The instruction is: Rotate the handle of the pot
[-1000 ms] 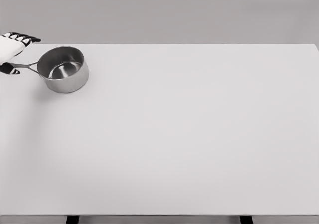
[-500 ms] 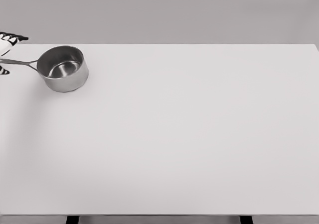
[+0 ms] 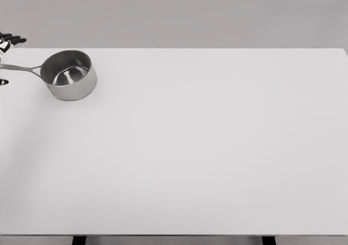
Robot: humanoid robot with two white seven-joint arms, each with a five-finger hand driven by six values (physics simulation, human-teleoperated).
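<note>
A wide, pale grey rectangular tabletop [image 3: 206, 147] fills nearly the whole head view, with a plain grey wall behind it and 2 dark table legs [image 3: 79, 240] just showing under the near edge. The surface around the pot is bare, and nothing lies between the pot and the rest of the table.

1 small, round, shiny stainless-steel saucepan [image 3: 69, 74] stands upright in the far left corner of the table, its open mouth facing up and its inside bright and reflective. Its thin, straight metal handle [image 3: 20, 68] leaves the pot's left side and runs leftward, rising very slightly toward the far side as it goes — so the long axis of pot and handle lies almost parallel to the table's far edge. The handle's end reaches the left border of the view and is cut off there.

At that same left border, only a few black-tipped white fingertips of the left hand [image 3: 7, 41] show, just above and beyond the handle's end, and 1 more dark tip [image 3: 2, 82] shows just below it. Whether the hand is open, curled or touching the handle cannot be told — most of it is out of view.
</note>
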